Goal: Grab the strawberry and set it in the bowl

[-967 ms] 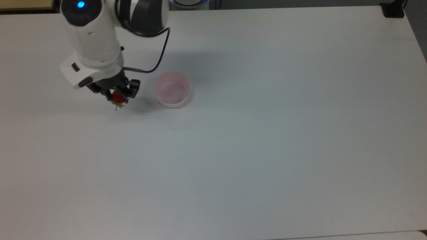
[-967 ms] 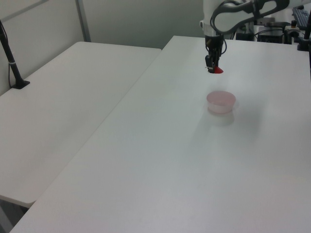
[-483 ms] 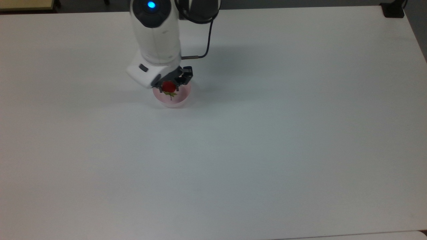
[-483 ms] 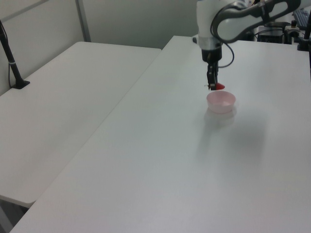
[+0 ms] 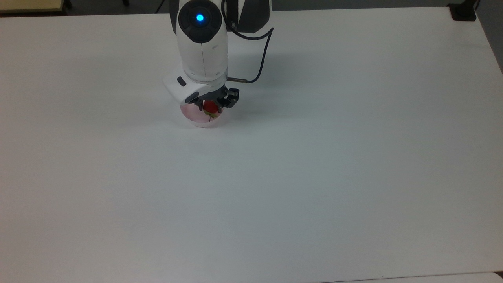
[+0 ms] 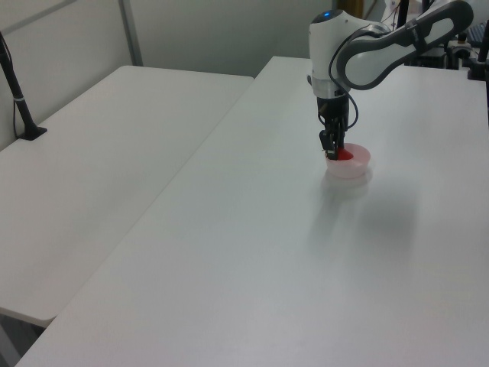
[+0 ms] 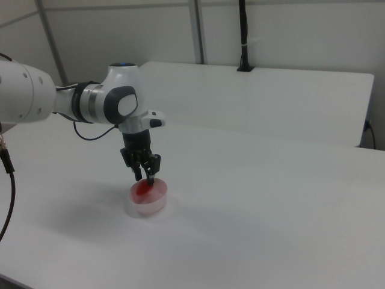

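My gripper [image 5: 211,107] hangs over the pale pink bowl [image 5: 197,119], its fingertips dipping inside the rim, opening around the red strawberry [image 5: 209,106]. The strawberry's green stem points toward the top view's bottom. In the left view the gripper [image 6: 330,151] stands at the bowl's [image 6: 357,169] left edge, and the strawberry [image 6: 344,156] shows red just inside. From the right view the strawberry [image 7: 142,189] shows through the bowl's [image 7: 150,206] open top, below the gripper [image 7: 144,177]. The arm's wrist covers the bowl's far part in the top view.
The bowl stands on a wide white table [image 5: 314,177]. A black cable [image 5: 261,65] loops off the wrist. A second white table [image 6: 107,153] adjoins, with a black post [image 6: 18,95] on it. A black block [image 5: 463,11] sits at the top view's upper right corner.
The gripper carried the strawberry from open table at the top view's left across to the bowl, then came down so the fruit now sits inside the rim.
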Tool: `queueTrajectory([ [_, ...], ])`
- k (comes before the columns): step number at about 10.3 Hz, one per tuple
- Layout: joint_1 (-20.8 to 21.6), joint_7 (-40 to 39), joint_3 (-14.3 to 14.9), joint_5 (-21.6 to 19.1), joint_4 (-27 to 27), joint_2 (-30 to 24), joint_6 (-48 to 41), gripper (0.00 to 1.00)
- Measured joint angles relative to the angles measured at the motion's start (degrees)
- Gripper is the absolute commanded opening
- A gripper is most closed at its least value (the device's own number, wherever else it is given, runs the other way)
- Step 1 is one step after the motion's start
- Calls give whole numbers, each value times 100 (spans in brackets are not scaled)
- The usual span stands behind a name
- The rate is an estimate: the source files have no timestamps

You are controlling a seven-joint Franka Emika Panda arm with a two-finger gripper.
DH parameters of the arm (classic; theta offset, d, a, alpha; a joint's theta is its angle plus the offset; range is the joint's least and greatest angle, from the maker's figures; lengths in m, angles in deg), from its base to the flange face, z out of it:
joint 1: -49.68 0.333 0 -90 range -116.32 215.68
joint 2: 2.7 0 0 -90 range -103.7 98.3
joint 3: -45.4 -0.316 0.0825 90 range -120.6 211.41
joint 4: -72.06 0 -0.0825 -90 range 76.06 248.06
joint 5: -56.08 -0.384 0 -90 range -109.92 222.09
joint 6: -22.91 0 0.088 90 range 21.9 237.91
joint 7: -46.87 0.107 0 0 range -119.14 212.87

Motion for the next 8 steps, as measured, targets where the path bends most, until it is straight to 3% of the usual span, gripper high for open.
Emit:
queueTrajectory([
  [1, -12, 48, 10, -1, 8, 0, 0, 100],
  [4, -25, 78, 13, -1, -46, -62, -43, 100],
  [8, -23, 81, 9, -1, -405, -1053, -905, 100],
])
